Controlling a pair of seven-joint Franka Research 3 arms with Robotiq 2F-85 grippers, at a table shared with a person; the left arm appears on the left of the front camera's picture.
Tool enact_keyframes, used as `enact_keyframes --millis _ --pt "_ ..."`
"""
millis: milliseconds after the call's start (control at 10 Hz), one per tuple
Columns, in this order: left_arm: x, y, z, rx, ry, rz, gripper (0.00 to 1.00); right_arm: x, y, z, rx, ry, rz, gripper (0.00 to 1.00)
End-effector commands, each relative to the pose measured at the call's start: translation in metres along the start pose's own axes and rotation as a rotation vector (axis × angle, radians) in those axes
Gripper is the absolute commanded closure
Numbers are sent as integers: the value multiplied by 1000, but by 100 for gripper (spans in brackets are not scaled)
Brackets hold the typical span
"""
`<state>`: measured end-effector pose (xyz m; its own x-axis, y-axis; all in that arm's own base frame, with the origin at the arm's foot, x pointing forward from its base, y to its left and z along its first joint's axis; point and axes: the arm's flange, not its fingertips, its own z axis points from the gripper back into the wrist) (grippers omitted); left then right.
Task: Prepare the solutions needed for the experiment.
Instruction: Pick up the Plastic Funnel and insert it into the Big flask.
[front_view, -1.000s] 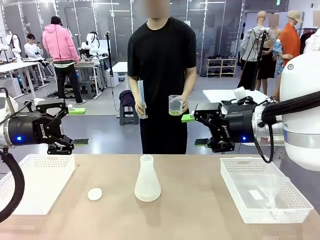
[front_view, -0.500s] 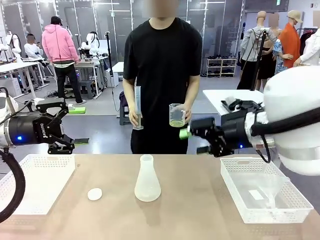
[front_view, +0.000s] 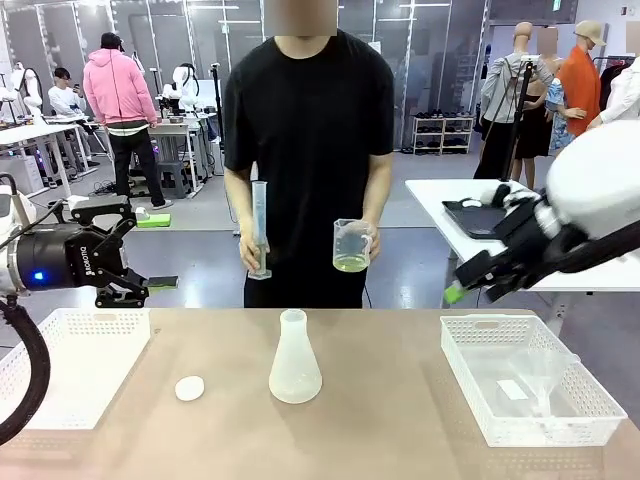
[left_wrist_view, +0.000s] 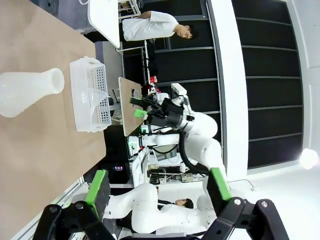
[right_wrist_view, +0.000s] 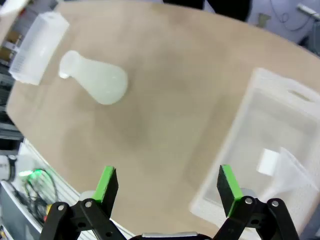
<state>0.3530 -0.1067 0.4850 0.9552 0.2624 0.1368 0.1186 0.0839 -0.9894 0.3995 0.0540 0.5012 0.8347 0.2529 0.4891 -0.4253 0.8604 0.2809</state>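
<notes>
Left gripper level, fingers wide apart — right gripper nose-down, fingers equally wide

The white basket at the desk's left edge runs off the front view's left border. The frosted flask near the desk's middle does not show whether liquid sits inside, and the left wrist view cuts off its base. The right claw is smeared, its fingers indistinct. The right wrist view is blurred except for the gripper fingers. The cylinder has markings too small to read.
</notes>
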Motion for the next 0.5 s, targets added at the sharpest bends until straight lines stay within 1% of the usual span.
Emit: enact_keyframes --millis 0,100,200,300,400 --pt "-3 -3 -2 -23 -5 19 0 8 3 37 -33 87 94 0" --pt "-3 -3 -2 -23 -5 19 0 8 0 42 -66 103 69 0" --pt "-3 -3 -2 -23 -5 19 0 6 1 43 -56 74 51 0" --pt "-3 -3 -2 -23 -5 19 0 7 -6 41 -58 78 50 0" --pt "-3 -3 -2 -23 -5 19 0 7 -6 41 -58 78 50 0"
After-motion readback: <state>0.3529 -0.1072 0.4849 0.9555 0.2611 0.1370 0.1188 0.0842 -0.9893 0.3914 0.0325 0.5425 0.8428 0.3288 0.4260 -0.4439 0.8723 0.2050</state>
